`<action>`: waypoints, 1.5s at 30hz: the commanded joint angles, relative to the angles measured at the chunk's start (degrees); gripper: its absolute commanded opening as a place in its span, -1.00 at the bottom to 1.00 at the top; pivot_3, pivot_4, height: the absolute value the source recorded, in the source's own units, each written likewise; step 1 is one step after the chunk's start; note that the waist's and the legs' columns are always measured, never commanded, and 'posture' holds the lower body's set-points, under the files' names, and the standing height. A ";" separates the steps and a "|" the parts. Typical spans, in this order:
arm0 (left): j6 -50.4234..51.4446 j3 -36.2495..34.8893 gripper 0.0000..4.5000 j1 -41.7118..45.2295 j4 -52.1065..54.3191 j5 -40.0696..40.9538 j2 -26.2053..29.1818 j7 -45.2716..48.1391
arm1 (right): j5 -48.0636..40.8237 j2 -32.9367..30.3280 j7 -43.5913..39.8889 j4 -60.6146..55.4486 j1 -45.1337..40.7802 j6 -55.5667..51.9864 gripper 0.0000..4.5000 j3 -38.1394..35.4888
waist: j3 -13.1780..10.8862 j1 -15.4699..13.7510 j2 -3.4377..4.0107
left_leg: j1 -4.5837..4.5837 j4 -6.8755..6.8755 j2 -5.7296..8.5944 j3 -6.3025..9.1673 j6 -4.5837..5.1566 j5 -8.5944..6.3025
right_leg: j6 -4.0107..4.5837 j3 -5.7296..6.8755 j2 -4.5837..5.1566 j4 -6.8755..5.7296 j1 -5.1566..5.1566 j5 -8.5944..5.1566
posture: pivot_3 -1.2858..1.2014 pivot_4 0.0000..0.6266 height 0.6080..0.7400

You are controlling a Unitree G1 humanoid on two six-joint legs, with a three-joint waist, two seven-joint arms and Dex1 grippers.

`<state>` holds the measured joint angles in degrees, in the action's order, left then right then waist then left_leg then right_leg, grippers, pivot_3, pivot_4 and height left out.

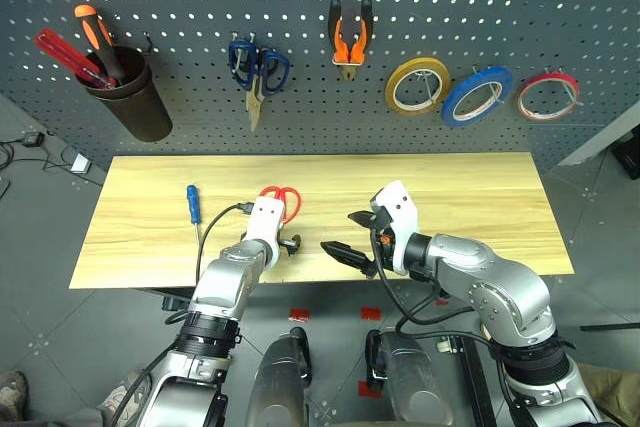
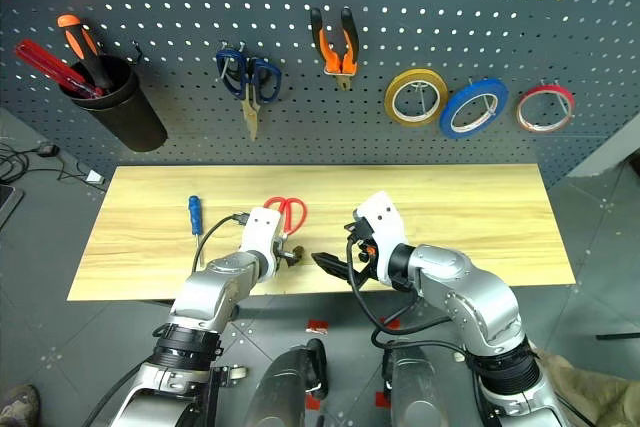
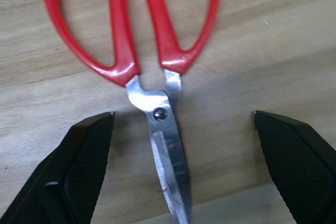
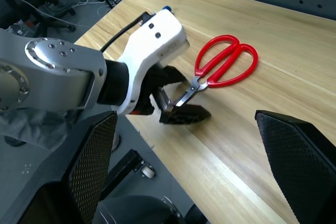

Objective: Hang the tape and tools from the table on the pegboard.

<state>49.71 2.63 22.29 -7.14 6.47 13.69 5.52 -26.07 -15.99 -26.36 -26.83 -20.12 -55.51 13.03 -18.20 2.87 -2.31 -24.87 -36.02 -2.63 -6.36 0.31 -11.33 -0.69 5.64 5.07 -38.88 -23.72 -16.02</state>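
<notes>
We are seeing the black cup (image 1: 135,97) hanging at the far left of the pegboard (image 1: 300,7), holding red and orange-handled screwdrivers (image 1: 85,42). Further along the board, dark blue-handled scissors (image 1: 258,72) are hanging point down, then the orange-and-black pliers (image 1: 349,42), already on a hook, then a yellow ring (image 1: 417,85), the blue tape (image 1: 477,95) and a red ring (image 1: 548,95), each on its own hook.

Below, on the table (image 1: 480,207), the small blue-handled screwdriver (image 1: 192,205) is lying near the left end, its tip pointing toward the near edge. Just right of it, the red-handled scissors (image 1: 284,201) are lying flat and closed, with their loops toward the pegboard and their steel blades toward the near edge.

Our left gripper (image 3: 181,166) is reaching over the near edge of the table, tilted downward, with its two black fingers (image 3: 79,166) spread wide on either side of the blades and pivot, not touching them as far as we can tell. In the right wrist view one finger is lying on the wood beside the blade tips.

Our right gripper (image 1: 352,239) is hanging over the near edge to the right of the scissors, pointing across toward the left gripper, with its jaws spread wide and nothing between them.
</notes>
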 commanded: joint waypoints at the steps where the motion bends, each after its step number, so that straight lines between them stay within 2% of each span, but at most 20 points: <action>1: 1.73 -2.02 0.90 -1.24 -4.33 -0.14 -0.15 -0.15 | -1.61 -0.25 -0.85 -2.41 -0.60 -0.04 1.00 -0.53 | 0.01 0.21 0.00 | 0.01 0.00 0.00 0.01 0.02 -0.01 | 0.00 0.01 0.00 -0.01 0.00 0.00 | -0.13 0.02 1.00; 3: 1.82 -2.73 0.72 -1.31 -5.85 0.24 -0.02 0.85 | -1.81 -0.43 -1.03 -2.54 -0.95 -0.15 1.00 -0.56 | 0.02 0.41 0.00 | 0.05 0.01 -0.01 0.01 0.08 -0.05 | -0.01 0.01 -0.01 -0.06 0.01 0.00 | -0.13 0.02 1.00; 15: 2.24 -3.85 -0.86 -1.10 -11.83 0.32 0.13 6.15 | -1.91 -1.18 -1.14 -2.45 -3.80 -0.34 1.00 -1.02 | 0.52 0.47 0.45 | 0.16 -0.01 0.03 0.01 0.12 -0.08 | -0.01 0.02 0.02 -0.05 0.16 0.00 | -0.14 0.00 1.00; 18: -0.68 -2.13 -0.86 -2.37 -10.43 -0.65 1.28 8.20 | -1.68 -1.29 -0.95 -2.92 -4.04 -0.34 1.00 -0.85 | 0.55 0.47 0.49 | 0.19 -0.01 0.03 0.02 0.13 -0.08 | -0.03 0.02 0.02 -0.05 0.19 -0.01 | -0.15 -0.01 1.00; 24: -12.89 3.27 -0.86 -11.29 5.33 -3.72 7.21 13.56 | 3.10 -4.19 -1.86 -5.37 -4.60 6.61 1.00 2.39 | 0.55 0.92 0.51 | 0.16 0.06 0.00 -0.01 -0.05 -0.04 | 0.00 -0.01 0.03 0.03 0.13 0.00 | -0.15 -0.03 1.00; 27: -18.28 2.57 -0.86 -16.10 13.20 -4.16 8.74 13.89 | 5.09 -4.65 -2.20 -6.99 -4.13 12.41 1.00 2.88 | 0.51 1.03 0.44 | 0.03 0.08 -0.01 0.00 -0.06 -0.05 | 0.01 0.01 0.04 0.05 -0.01 0.00 | -0.15 -0.04 1.00; 30: -24.79 -0.14 -0.86 -22.58 23.81 -5.27 9.21 11.74 | 4.38 -2.77 -1.40 -9.39 -2.65 16.56 1.00 0.91 | 0.46 1.43 0.35 | -0.09 0.12 -0.02 0.00 -0.06 -0.05 | 0.00 0.00 0.04 0.11 -0.11 0.00 | -0.15 -0.05 1.00; 33: -30.50 -2.16 -0.86 -26.80 31.34 -8.40 9.85 8.83 | 7.37 -2.91 -0.80 -9.99 -2.41 21.66 1.00 1.19 | 0.45 1.63 0.34 | -0.11 0.14 -0.01 0.00 0.01 -0.11 | 0.00 0.01 0.04 0.17 -0.10 0.00 | -0.16 -0.06 1.00; 39: -37.27 -5.79 -0.86 -28.86 38.80 -12.87 10.38 5.76 | 5.51 -1.72 -0.48 -10.25 -1.54 23.10 1.00 -1.25 | 0.45 1.88 0.34 | -0.11 0.13 0.00 -0.02 0.18 -0.21 | -0.01 0.03 0.04 0.20 -0.09 0.00 | -0.15 -0.08 1.00; 45: -40.43 -7.65 -0.86 -24.68 39.42 -13.97 10.39 5.59 | 8.47 -1.36 0.38 -8.04 -2.26 25.41 1.00 -1.29 | 0.46 1.94 0.34 | -0.12 0.11 0.00 -0.03 0.19 -0.21 | -0.01 0.03 0.03 0.19 -0.09 0.00 | -0.15 -0.08 1.00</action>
<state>10.98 -3.46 -2.93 29.53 -7.02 23.84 11.83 -18.48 -17.67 -26.25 -33.75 -21.79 -32.12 12.30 -17.74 4.81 -1.98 -24.98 -35.91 -2.63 -6.39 0.50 -11.54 -0.71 5.68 5.09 -38.69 -23.81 -16.02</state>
